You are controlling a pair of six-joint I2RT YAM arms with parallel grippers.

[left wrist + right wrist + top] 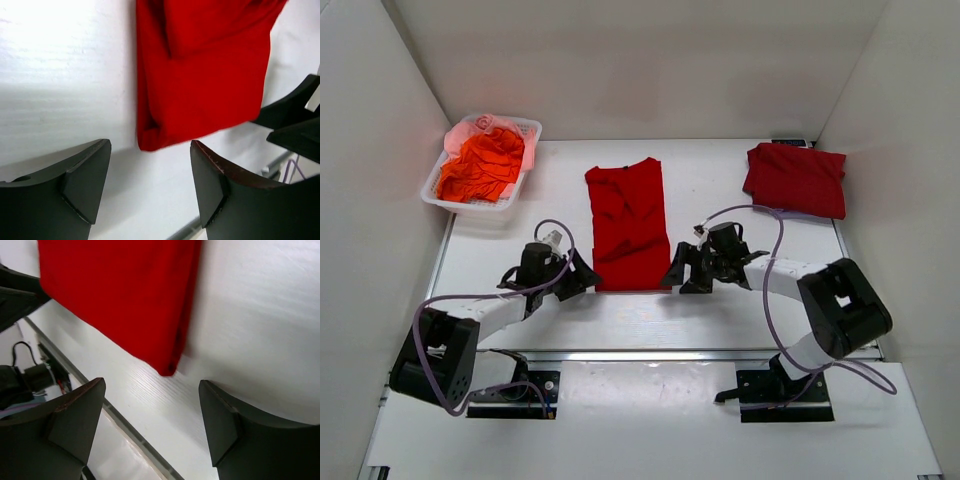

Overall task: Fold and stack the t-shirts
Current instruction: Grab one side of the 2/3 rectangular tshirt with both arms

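A deep-red t-shirt lies folded into a long strip at the table's middle, collar end far. My left gripper is open and empty, just left of its near left corner. My right gripper is open and empty, just right of its near right corner. Neither touches the cloth. A second folded deep-red t-shirt lies at the far right. More crumpled red-orange shirts fill the basket.
A white lattice basket stands at the far left. White walls enclose the table on three sides. A metal rail runs along the near edge, with both arm bases behind it. The right gripper's fingers show in the left wrist view.
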